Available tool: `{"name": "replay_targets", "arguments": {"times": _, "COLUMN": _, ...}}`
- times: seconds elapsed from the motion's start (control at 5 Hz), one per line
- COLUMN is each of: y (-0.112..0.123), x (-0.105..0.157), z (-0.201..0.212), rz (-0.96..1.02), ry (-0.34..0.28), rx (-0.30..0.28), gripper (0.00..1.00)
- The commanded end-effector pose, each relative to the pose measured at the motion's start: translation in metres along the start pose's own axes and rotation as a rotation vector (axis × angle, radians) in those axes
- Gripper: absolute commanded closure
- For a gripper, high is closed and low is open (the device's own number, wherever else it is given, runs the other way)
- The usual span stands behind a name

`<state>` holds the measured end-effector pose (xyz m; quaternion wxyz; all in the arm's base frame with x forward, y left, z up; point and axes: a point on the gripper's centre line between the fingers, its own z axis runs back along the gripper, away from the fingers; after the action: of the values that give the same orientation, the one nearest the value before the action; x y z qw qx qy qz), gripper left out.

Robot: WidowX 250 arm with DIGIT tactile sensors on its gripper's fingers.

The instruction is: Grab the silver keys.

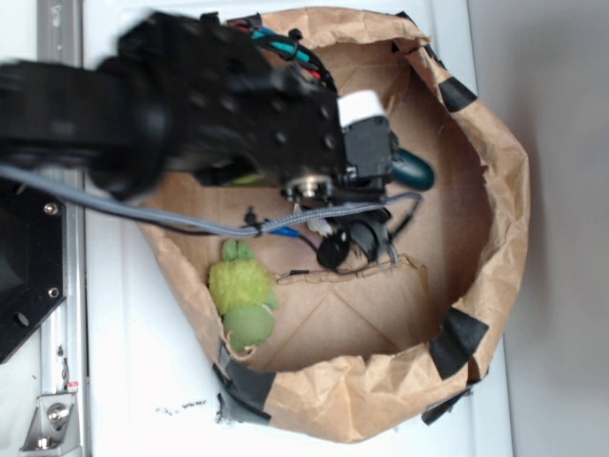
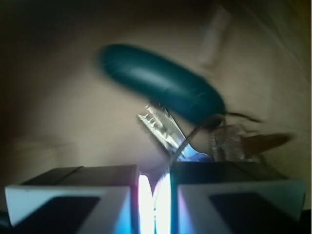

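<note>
One bunch of silver keys (image 2: 163,129) fills the wrist view, hanging just beyond the pincer (image 2: 155,187) with its dark green fob (image 2: 163,83) tilted above the toothed blades. The pincer's two pads are drawn almost together, with only a bright sliver of light between them, and a thin wire ring (image 2: 187,139) from the bunch runs down into that sliver, so it appears to be pinched there. From the exterior view the arm (image 1: 190,105) reaches over a crumpled brown paper basin (image 1: 495,181) on the white tabletop (image 1: 133,381), and the fob's teal end peeks out beside the wrist, seemingly clear of the paper floor. A fuzzy lime-green plush toy (image 1: 243,295) lies well apart, untouched. The grab looks essentially made; what remains, I judge, is confirming that the thin ring holds while lifted.
</note>
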<state>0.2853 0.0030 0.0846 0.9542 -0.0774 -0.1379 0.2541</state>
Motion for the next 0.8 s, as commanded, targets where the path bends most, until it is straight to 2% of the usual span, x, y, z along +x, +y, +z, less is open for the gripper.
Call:
{"name": "replay_targets", "arguments": {"times": 0.0, "y": -0.033, "x": 0.022, "z": 0.099, "rz": -0.095, "ry": -0.085, "rx": -0.225, "gripper": 1.00}}
{"name": "replay_targets", "arguments": {"times": 0.4, "y": -0.031, "x": 0.017, "z": 0.099, "rz": -0.113, "ry": -0.003, "rx": -0.116, "gripper": 1.00}}
{"name": "replay_targets", "arguments": {"times": 0.6, "y": -0.023, "x": 0.011, "z": 0.099, "rz": -0.081, "ry": 0.032, "rx": -0.038, "gripper": 1.00}}
